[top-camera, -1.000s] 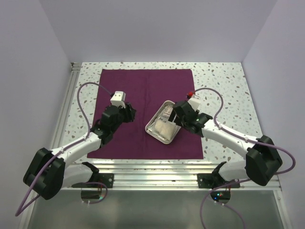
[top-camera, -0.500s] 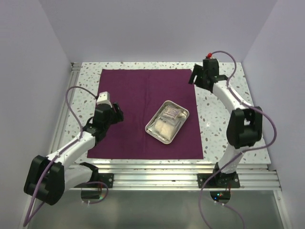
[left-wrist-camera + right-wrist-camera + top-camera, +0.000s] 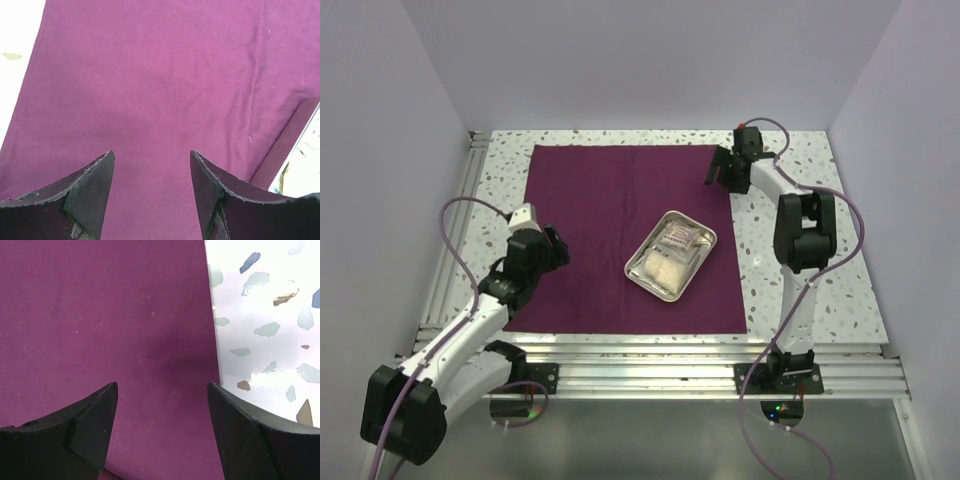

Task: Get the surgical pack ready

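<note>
The surgical pack is a plum-maroon drape (image 3: pixel 610 200) spread flat as a large square on the table. A shiny steel tray (image 3: pixel 642 275) holding pale packets sits on it, right of the middle. My left gripper (image 3: pixel 558 252) hovers open over the drape's left side, with only bare cloth (image 3: pixel 150 90) between its fingers (image 3: pixel 95 195). The tray's corner (image 3: pixel 306 160) shows at the right of the left wrist view. My right gripper (image 3: pixel 715 172) is open above the drape's far right corner. Its jaws (image 3: pixel 162 384) are just inside the drape's right edge (image 3: pixel 212 340).
The speckled terrazzo tabletop (image 3: pixel 790 270) borders the drape on all sides and shows in the right wrist view as the terrazzo surface (image 3: pixel 265 315). An aluminium rail (image 3: pixel 650 350) runs along the near edge, another rail (image 3: pixel 455 240) along the left. Lilac walls enclose the table.
My right arm swung away from the tray to the drape's far right corner. The left arm drew back toward the drape's left edge. Both grippers stay open and empty.
</note>
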You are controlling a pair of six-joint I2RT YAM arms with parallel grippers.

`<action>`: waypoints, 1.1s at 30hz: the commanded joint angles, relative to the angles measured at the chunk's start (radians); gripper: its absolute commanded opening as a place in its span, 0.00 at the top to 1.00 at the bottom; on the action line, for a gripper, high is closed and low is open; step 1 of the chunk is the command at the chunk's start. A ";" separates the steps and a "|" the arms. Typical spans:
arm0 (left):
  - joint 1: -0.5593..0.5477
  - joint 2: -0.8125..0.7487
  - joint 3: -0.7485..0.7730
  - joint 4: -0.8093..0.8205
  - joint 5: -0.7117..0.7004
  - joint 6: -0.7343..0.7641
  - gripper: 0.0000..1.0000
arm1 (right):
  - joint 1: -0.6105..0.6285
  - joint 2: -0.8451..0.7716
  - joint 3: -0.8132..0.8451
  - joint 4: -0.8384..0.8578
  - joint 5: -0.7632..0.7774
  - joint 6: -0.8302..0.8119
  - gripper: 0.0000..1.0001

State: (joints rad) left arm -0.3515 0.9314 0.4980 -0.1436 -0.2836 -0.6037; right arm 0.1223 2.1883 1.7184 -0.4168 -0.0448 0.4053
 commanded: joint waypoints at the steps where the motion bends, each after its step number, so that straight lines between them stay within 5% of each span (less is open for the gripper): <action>1: 0.009 -0.046 -0.016 -0.030 -0.032 -0.024 0.34 | -0.004 0.014 0.043 -0.002 -0.001 -0.002 0.25; 12: 0.009 -0.118 -0.022 -0.024 -0.029 -0.018 0.34 | 0.003 0.082 0.049 -0.017 0.088 -0.016 0.28; 19: 0.009 -0.129 -0.012 -0.037 -0.048 -0.007 0.34 | 0.042 0.105 0.075 -0.036 0.112 -0.039 0.47; 25: 0.009 -0.143 -0.012 -0.045 -0.054 -0.004 0.34 | 0.039 0.088 0.066 -0.033 0.170 -0.033 0.78; 27: 0.009 -0.140 -0.013 -0.044 -0.054 -0.004 0.34 | 0.034 0.084 0.066 -0.033 0.193 -0.014 0.98; 33: 0.009 -0.121 -0.027 -0.024 -0.031 -0.002 0.34 | -0.073 -0.002 -0.093 0.025 0.263 0.148 1.00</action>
State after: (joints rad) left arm -0.3489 0.8024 0.4797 -0.1879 -0.3183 -0.6094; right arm 0.1398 2.2547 1.7370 -0.4133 0.1173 0.4503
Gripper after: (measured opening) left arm 0.661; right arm 0.025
